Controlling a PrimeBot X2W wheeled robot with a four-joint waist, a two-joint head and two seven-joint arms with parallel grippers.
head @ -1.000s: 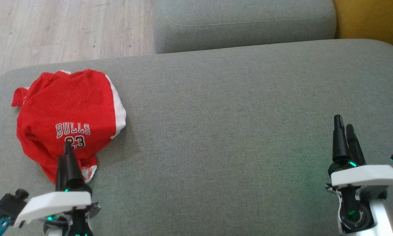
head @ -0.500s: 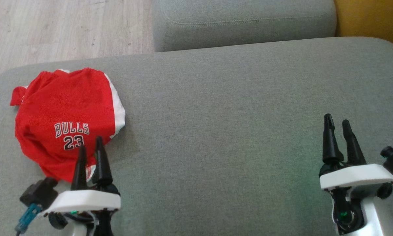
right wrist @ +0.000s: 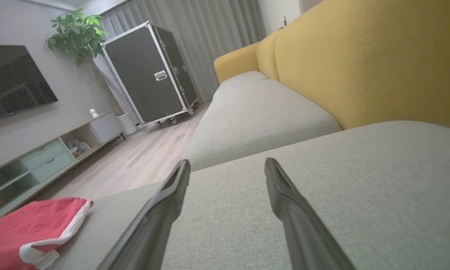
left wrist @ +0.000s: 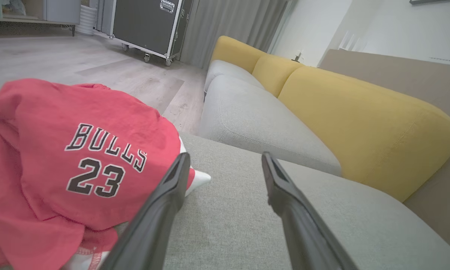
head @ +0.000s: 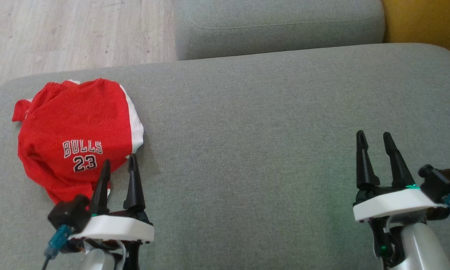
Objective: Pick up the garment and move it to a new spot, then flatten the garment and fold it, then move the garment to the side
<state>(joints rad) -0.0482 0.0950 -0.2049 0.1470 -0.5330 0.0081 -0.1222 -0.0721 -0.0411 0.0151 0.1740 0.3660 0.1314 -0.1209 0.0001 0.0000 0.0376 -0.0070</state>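
Since a second ago, left gripper (head: 119,160) is sliding right, off the printed number, with its fingers staying apart. Right gripper (head: 373,134) is drifting left and staying open likewise.

Head view: red jersey (head: 74,127) is lying bunched at the left of the frame on the grey cushion (head: 247,131), close to the cushion's left end, with the wood floor (head: 78,33) beyond. The left gripper is hovering at the jersey's lower right hem, empty. The right gripper is hanging empty at lower right, well apart from the jersey.

Left wrist view: the left-hand finger is lying over the jersey's white trim, the other over bare cushion.

Right wrist view: both fingers are pointing over bare cushion, and the jersey is sitting at lower left.

Risk, judged: closing here is likely to catch only the trim or a single layer, so the bundle may be dragging and unrolling, or slipping free. A pull leftward may be tipping it off the cushion end.
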